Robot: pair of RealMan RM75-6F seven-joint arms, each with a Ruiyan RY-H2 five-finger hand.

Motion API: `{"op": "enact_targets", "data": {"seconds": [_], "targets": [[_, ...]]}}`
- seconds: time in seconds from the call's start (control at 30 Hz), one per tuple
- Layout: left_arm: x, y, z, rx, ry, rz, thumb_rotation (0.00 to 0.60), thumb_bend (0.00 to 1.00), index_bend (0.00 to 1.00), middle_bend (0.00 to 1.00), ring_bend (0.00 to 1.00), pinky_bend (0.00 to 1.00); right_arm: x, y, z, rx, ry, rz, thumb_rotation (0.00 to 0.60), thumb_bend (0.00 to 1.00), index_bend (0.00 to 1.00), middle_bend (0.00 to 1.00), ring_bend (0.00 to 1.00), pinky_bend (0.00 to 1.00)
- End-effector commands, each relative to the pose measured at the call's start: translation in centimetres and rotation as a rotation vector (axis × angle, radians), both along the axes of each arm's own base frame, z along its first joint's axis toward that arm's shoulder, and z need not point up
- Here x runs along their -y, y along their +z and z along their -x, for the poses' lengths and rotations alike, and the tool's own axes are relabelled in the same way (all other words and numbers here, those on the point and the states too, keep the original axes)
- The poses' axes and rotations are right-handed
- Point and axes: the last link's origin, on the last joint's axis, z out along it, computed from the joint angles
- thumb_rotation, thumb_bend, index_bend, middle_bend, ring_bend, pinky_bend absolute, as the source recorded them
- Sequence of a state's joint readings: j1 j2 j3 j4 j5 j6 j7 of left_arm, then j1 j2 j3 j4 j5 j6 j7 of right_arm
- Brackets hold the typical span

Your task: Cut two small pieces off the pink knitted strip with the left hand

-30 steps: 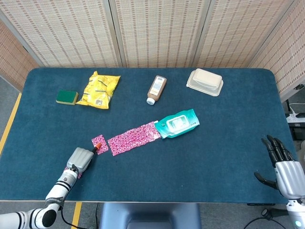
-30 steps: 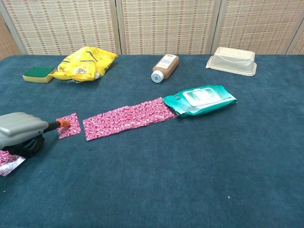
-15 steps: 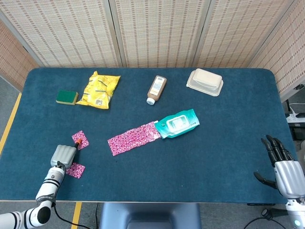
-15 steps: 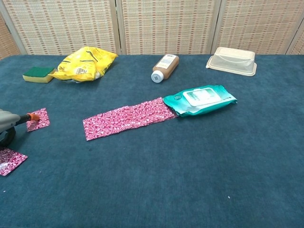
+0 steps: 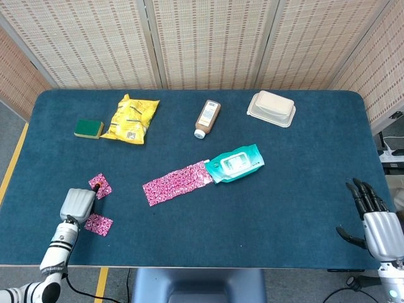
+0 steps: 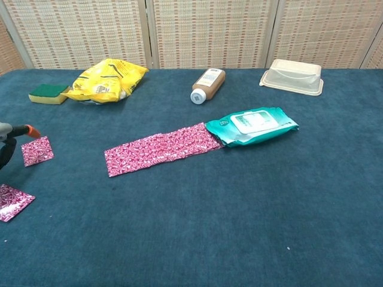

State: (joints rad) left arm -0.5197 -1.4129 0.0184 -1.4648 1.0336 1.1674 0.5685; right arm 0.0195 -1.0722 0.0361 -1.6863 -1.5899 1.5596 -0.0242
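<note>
- Pink knitted strip [image 5: 177, 182] lies slantwise at mid-frame on the blue bench [image 5: 297, 170], its upper right end touching a teal wipes pack [image 5: 235, 163].
- At lower left of the head view, the left hand [image 5: 77, 203] shows only its grey back; an orange-tipped finger [image 5: 96, 187] juts from it, but how the other fingers are set cannot be told.
- The finger's tip is raised just above one cut pink piece [image 5: 100, 186]; a second cut piece [image 5: 98, 224] lies just beside the hand, nearer the bench's front edge.
- At lower right, the right hand [image 5: 372, 218] hangs off the bench edge, dark fingers [image 5: 364, 196] spread and holding nothing.
- Along the top: green sponge [image 5: 88, 129], yellow snack bag [image 5: 132, 118], brown bottle [image 5: 207, 118], cream lidded container [image 5: 271, 108].
</note>
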Motion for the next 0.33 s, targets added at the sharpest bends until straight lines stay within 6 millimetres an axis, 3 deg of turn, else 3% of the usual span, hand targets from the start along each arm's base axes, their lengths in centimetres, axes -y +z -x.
{"op": "enact_targets", "data": {"seconds": [0.03,0.17,0.33], "targets": [[3.4,3.6,0.7,0.163,-0.09,-0.095,0.6,0.75,0.11,0.37,0.51,0.62,0.0,0.0,0.0,-0.002,0.006,0.007,0.6,0.05,0.0,0.0,0.0,0.23],[5.8,5.7,1.8,0.228,-0.126,-0.139,0.6,0.69,0.09,0.3,0.41,0.55,0.1,-0.4,0.1,-0.008,0.001,0.005,0.6,0.05,0.0,0.0,0.0,0.23],[7.0,6.8,2.2,0.232,-0.155,-0.166,0.6,0.65,0.08,0.26,0.36,0.49,0.3,-0.9,0.1,-0.018,-0.006,-0.006,0.6,0.05,0.0,0.0,0.0,0.23]]}}
